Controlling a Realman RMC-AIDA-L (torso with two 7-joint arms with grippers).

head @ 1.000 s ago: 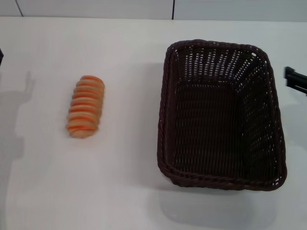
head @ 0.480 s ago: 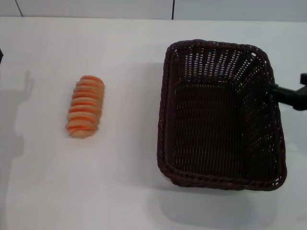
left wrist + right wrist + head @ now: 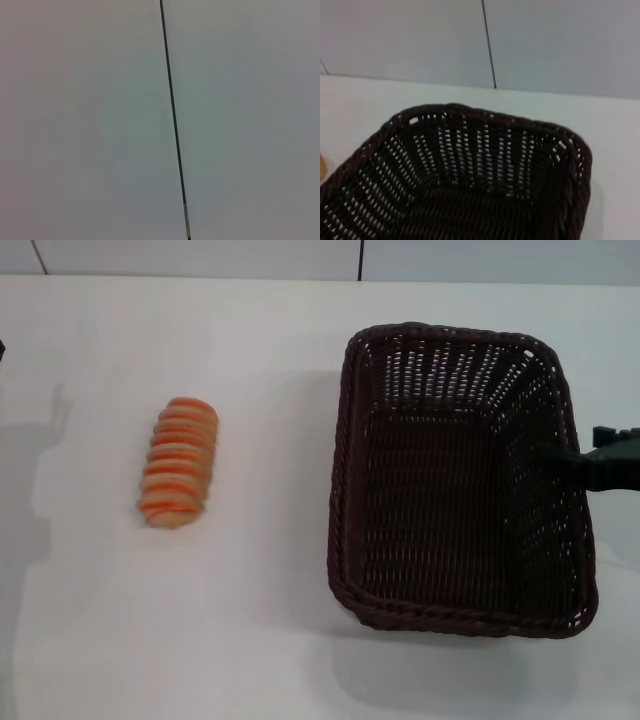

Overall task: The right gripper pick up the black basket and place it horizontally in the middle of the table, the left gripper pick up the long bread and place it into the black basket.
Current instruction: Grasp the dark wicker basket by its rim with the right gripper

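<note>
Right gripper (image 3: 590, 462) at the right rim of the black basket (image 3: 455, 590), one finger over the wall; it has not closed. Basket sits lengthwise at table (image 3: 270, 640) right, long bread (image 3: 179, 461) well apart on the left. Risk: a thin one-wall grip may let the basket tilt or slip when lifted.

Table (image 3: 260, 640): open white surface; wide bare lane between the long bread (image 3: 179, 462) and the black basket (image 3: 458, 480), which lie well apart. Bare strips also along the near edge and the far edge.

Long bread: lies alone on the left half, clear on all sides.

Black basket: stands on the right half, interior unoccupied, open from above; sloping walls and braided rim (image 3: 485, 114) bound entry from the sides.

Right gripper (image 3: 590, 465): reaches in over the basket's right rim, blocking that side; fingers open, seemingly astride the rim.

Backdrop: panelled wall (image 3: 240, 120) behind the table.
</note>
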